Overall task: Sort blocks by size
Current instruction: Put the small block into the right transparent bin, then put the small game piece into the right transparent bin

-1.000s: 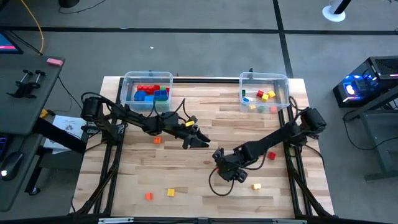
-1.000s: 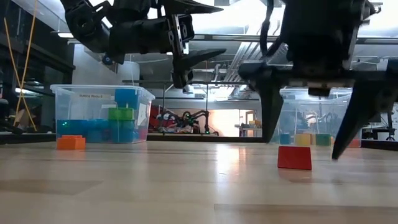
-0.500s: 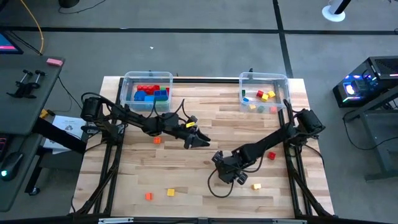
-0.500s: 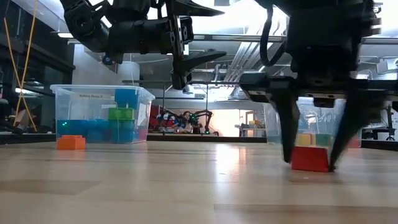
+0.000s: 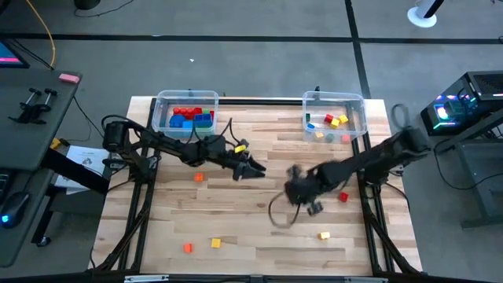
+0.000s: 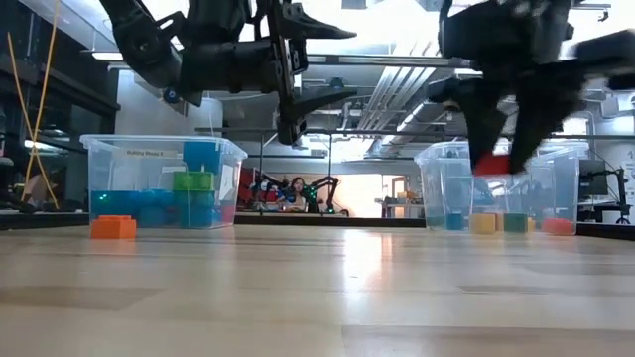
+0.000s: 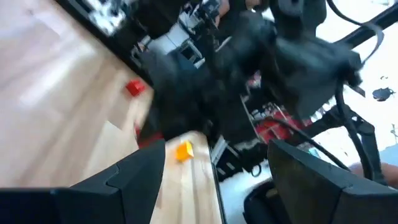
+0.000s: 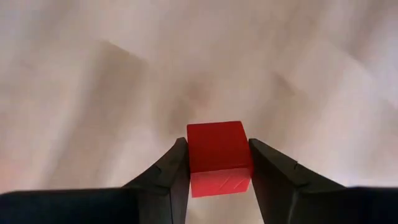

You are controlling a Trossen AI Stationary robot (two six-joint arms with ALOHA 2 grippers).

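Your right gripper (image 8: 219,163) holds a small red block (image 8: 218,157) up over bare table (image 5: 259,224); your left gripper (image 5: 253,168) waits nearby, wide apart.

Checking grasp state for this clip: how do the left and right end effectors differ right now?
The right end effector is shut on a small red cube, lifted off the table; the left end effector is open and holds nothing. The right one points downward in the low view, the left one sideways. Both hang above the table's middle.
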